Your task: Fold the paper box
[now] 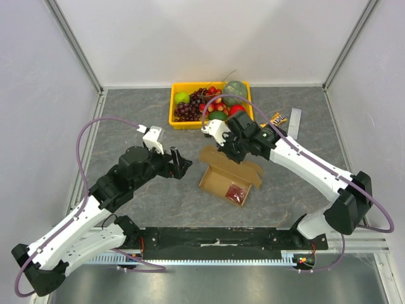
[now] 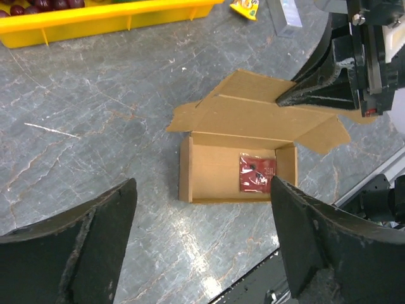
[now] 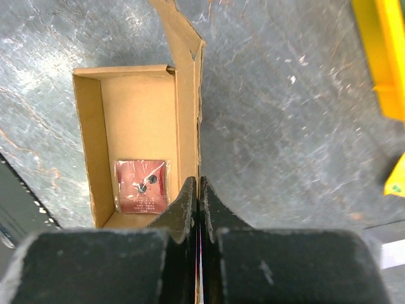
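While the left hand is spread wide, the right hand is shut. The paper box is seen open.

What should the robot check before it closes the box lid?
1. The red packet lies inside the paper box: ok.
2. The lid flap is open: ok.
3. The right gripper has its jaws shut on the lid flap's edge: ok.
4. The left gripper is off the box, jaws wide open: ok.
5. The end tabs are folded: not ok, they stick out.
6. Grip firm enough: cannot tell.
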Motion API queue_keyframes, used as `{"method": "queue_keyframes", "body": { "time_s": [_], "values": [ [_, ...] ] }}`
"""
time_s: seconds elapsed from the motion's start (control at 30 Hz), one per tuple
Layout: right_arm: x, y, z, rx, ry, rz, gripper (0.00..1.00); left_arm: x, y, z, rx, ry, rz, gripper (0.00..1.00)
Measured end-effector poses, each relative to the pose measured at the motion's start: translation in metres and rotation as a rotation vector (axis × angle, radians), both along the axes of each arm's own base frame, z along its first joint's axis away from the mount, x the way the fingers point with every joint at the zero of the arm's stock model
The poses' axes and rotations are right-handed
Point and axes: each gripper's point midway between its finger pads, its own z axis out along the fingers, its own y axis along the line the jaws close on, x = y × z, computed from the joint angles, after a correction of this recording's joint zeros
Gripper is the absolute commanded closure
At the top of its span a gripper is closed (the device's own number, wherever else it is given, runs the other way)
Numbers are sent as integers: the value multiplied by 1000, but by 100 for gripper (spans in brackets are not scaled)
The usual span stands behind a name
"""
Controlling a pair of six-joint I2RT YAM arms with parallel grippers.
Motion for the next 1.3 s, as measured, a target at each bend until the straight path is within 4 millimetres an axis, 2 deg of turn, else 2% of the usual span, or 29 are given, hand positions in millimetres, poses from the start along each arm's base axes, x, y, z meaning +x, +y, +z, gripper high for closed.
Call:
{"method": "queue_keyframes", "body": {
  "time_s": [0.1,0.17,0.4,0.77,0.87,1.03,1.3],
  "values": [
    [11,7,9,-23,-40,66,100,-2,4,4,-27,-33,5,24],
    [19,13,10,-36,-58,105,100,-3,6,5,-40,-49,7,24],
    [19,24,-7,-84,-49,265,100,-1,5,-8,-29,-80,-10,12],
    [14,35,7,-58,-50,373,100,1,-6,-68,51,-136,-115,5],
    [16,37,6,-63,-39,376,100,2,-9,-73,47,-187,-136,4],
    [17,39,2,-58,-3,380,100,13,-16,-67,50,-268,-153,3],
    [14,36,-1,-50,32,390,100,32,-24,-85,128,-286,-152,4]
  ]
}}
